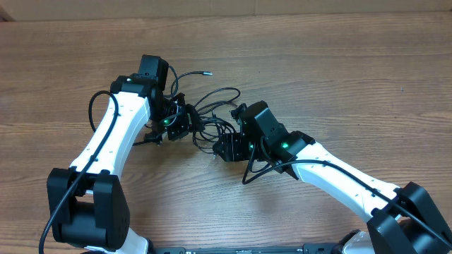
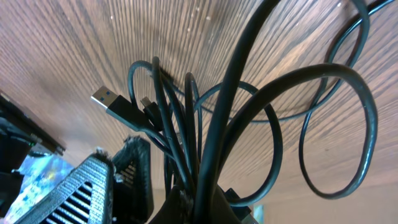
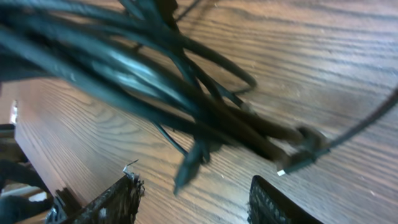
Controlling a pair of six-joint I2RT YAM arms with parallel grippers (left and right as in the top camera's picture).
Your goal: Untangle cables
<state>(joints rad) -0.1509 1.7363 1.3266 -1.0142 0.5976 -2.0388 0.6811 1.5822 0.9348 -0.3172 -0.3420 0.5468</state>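
1. Pinching the cables in my left gripper, fingers closed tight on the bundle where several strands meet.
2. Loops fan out from that pinch over the wooden table; a blue-tongued plug sticks out at one side of the cables.
3. My right gripper sits just beside the cables, opposite my left one, with fingers apart and nothing gripped between them.

Surface: wooden table, brown grain.
On it: black cables, tangled loops near centre, one pale-tipped end lying apart.
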